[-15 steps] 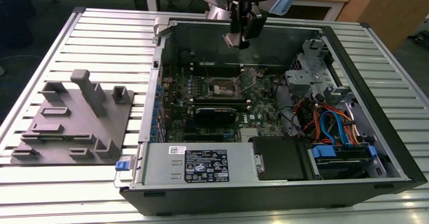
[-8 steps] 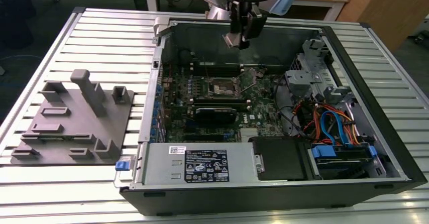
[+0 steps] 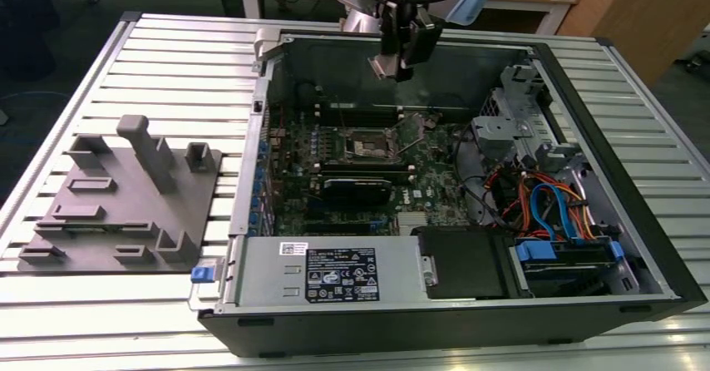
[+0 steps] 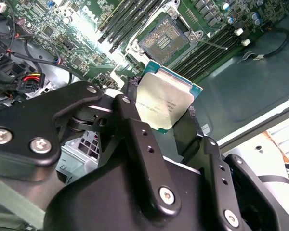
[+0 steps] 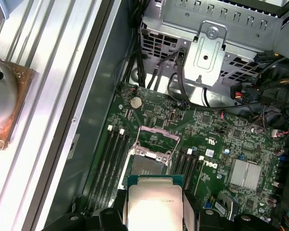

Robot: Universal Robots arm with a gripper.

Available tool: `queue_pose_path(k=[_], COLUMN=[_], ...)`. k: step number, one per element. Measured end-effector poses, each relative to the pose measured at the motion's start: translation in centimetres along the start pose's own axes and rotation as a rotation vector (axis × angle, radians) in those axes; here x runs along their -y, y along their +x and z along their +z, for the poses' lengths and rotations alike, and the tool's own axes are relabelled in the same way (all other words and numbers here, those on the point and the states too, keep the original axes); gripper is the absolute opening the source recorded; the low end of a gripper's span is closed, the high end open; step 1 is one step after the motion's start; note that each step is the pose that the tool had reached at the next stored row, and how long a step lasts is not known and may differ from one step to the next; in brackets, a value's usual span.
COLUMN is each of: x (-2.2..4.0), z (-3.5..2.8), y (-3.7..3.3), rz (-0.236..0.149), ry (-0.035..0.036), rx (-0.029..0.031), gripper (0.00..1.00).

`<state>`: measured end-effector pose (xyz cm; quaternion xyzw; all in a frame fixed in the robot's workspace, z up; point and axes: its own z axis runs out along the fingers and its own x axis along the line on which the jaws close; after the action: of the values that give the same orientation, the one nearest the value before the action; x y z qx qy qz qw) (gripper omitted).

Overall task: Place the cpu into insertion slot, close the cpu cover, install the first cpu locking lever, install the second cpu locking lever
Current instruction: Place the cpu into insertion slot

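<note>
My gripper [image 4: 162, 107] is shut on the cpu [image 4: 164, 100], a flat silver-grey square with a green edge, pinched by its sides between the black fingers [image 4: 189, 126]. In the exterior view the gripper [image 3: 401, 70] hangs above the open computer case, over its back wall. The insertion slot [image 5: 145, 166] lies bare on the green board, below and ahead of the cpu [image 5: 154, 204]. The cpu cover [image 5: 157, 136] is swung up and open at one side of the slot [image 3: 372, 145]. A thin metal lever [image 4: 213, 44] sticks out beside the slot [image 4: 163, 41].
Long black memory slots [image 5: 113, 159] flank the socket. A black module [image 3: 355, 190] sits nearer the power supply [image 3: 322, 275]. A drive cage and cables [image 3: 554, 213] fill the exterior view's right. A grey fixture block [image 3: 122, 196] stands on the slatted table; a robot arm's base rests outside the case.
</note>
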<state>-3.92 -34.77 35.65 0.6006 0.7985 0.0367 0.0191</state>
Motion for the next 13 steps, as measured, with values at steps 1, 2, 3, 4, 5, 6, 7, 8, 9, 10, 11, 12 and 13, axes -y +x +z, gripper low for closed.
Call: queue_pose_path(k=[1,2,3,4,5,6,7,8,9,10,11,12,13], x=[0.00,0.00,0.00,0.00,0.00,0.00,0.00,0.00,0.00,0.00,0.00,0.00,0.00], z=[0.00,0.00,0.00,0.00,0.00,0.00,0.00,0.00,0.00,0.00,0.00,0.00,0.00], y=[0.00,0.00,0.00,0.00,0.00,0.00,0.00,0.00,0.00,0.00,0.00,0.00,0.00], rz=[-0.001,-0.003,-0.004,-0.005,-0.007,-0.008,-0.009,-0.011,-0.012,-0.013,-0.015,-0.016,-0.014], ry=[0.0000,0.0000,0.0001,0.0001,0.0001,0.0001,0.0002,0.0002,0.0002,0.0002,0.0002,0.0002,0.0002], rx=[-0.0001,-0.0002,-0.0004,-0.0005,-0.0006,-0.0007,-0.0007,-0.0009,-0.0010,-0.0011,-0.0012,-0.0013,-0.0012], gripper=[0.54,0.54,0.54,0.54,0.54,0.54,0.54,0.54,0.54,0.54,0.54,0.54,0.54])
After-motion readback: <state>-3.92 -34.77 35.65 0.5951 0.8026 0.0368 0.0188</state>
